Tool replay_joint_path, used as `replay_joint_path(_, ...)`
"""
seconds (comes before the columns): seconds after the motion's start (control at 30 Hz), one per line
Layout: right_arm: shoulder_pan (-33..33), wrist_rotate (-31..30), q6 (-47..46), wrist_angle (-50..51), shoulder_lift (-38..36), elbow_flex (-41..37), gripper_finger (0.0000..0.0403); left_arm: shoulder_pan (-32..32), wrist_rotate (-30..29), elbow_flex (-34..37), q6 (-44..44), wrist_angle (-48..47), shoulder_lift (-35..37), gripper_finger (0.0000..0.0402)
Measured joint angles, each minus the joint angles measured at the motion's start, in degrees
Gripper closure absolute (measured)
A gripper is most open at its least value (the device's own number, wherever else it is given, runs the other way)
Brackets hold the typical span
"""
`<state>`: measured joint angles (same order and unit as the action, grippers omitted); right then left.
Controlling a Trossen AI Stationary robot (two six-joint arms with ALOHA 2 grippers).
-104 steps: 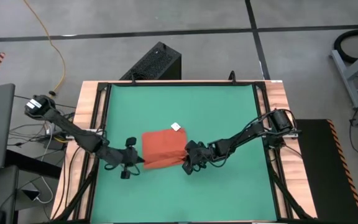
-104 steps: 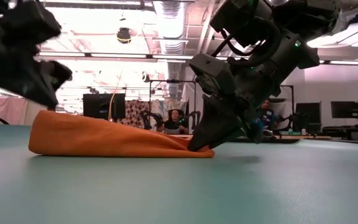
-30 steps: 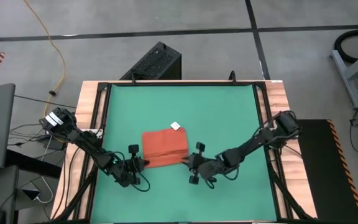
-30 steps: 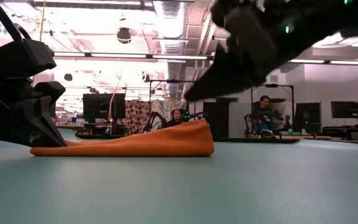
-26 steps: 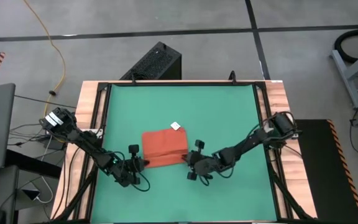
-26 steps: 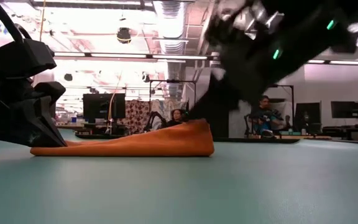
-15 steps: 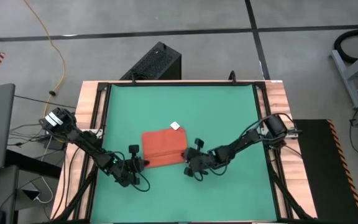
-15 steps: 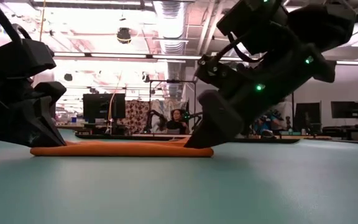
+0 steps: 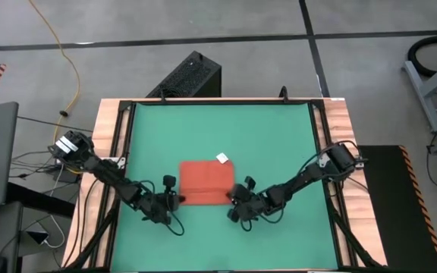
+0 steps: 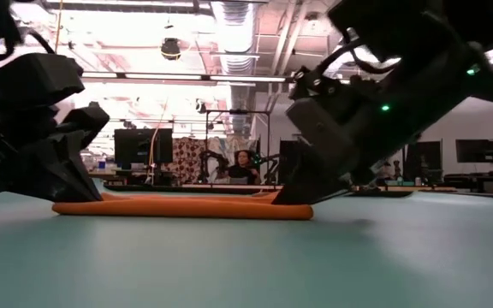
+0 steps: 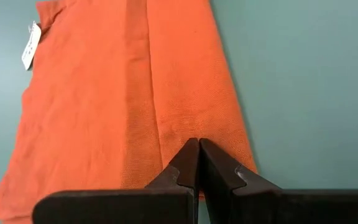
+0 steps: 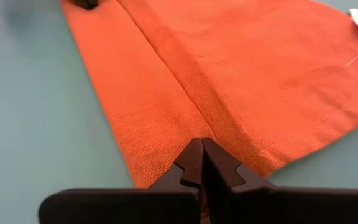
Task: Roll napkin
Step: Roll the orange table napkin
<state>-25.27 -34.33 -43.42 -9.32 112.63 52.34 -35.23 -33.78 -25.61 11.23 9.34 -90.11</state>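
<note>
The orange-red napkin [image 9: 205, 182] lies flat on the green table, with its white tag [image 9: 221, 158] at the far right corner. A flat band runs across it near its near edge [image 11: 138, 93]. My left gripper [image 9: 174, 199] is shut, with its tips down on the napkin's near left corner. My right gripper [image 9: 232, 199] is shut, with its tips down on the near right corner. In the low view the napkin [image 10: 182, 207] is a thin flat strip between the two grippers. My left gripper presses its shut fingertips [image 11: 191, 152] down on the napkin close to its near left corner [image 11: 185, 134], slanting down from the table's near left. The cloth lies flat on the table there. I cannot tell whether any cloth is caught between the tips. My right gripper presses its shut fingertips [image 12: 194, 152] down on the napkin close to its near right corner [image 12: 188, 127], slanting down from the table's near right. The cloth lies flat under them. I cannot tell whether any cloth is caught between the tips.
The green mat [image 9: 279, 136] is framed by a black rail and wooden side boards [image 9: 338, 121]. Bare mat lies on all sides of the napkin. People and monitors show in the room beyond the table in the low view [image 10: 245, 162].
The napkin's near right corner stood raised a second ago. My right gripper has come down on it, and the cloth now lies flat. Both grippers have since shifted a little toward the table's right edge, and the napkin has slid along with them.
</note>
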Motion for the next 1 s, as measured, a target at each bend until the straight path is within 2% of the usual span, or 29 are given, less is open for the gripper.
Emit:
replay_joint_path(0.27,-2.9,-2.1,-5.6,0.1,0.1,0.0,0.0378,2.6,2.6,0.0,-7.0,4.7,0.0,0.0401)
replay_joint_path(0.5,-3.1,-2.2,-6.2,0.3,0.1,0.0,0.0378,1.7,2.0,-0.7,-5.3,5.5,4.6,0.0401)
replay_joint_path(0.63,-2.7,-2.2,-6.2,0.3,0.1,0.0,0.0378,1.3,-0.2,1.4,-4.0,16.9,7.1,0.0401)
replay_joint_path(0.77,-2.7,-2.1,-5.8,0.3,0.1,0.0,0.0378,2.3,3.0,6.4,-4.7,28.3,6.4,0.0402)
replay_joint_path(1.0,-2.7,-2.1,-5.1,0.3,0.1,0.0,0.0378,5.5,2.7,12.1,-1.6,34.9,6.2,0.0402)
